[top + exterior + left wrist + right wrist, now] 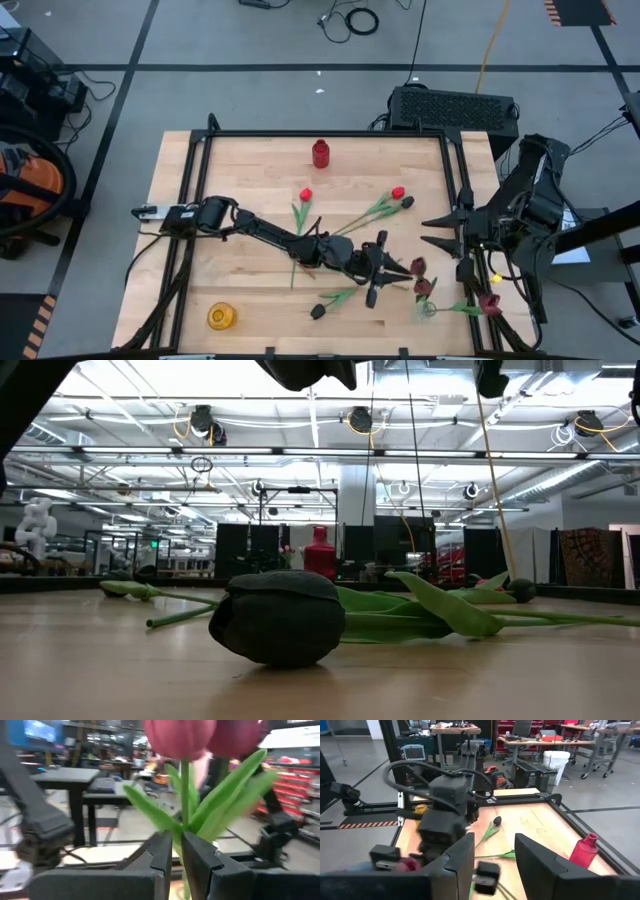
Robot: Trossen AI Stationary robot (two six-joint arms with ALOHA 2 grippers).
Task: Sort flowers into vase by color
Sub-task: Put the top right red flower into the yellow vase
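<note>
My left gripper reaches across the table's middle toward the right and is shut on a maroon tulip, whose head stands upright above the fingers. A second maroon head shows close behind it. Two red tulips lie flat on the table's far half. A black tulip lies on its side near the front edge. Another maroon tulip leans out of the clear vase toward the near right corner. My right gripper waits open at the right edge. My left gripper pinches the maroon tulip's green stem between its two fingers, just below where the leaves branch off. The fingers come in level from the table's left, across the stem. The flower stands upright, head above the fingers; its lower end is hidden.
A red vase stands at the table's far middle and a yellow vase at the near left. A clear glass vase with a maroon head stands near the front right. A black frame borders the table.
</note>
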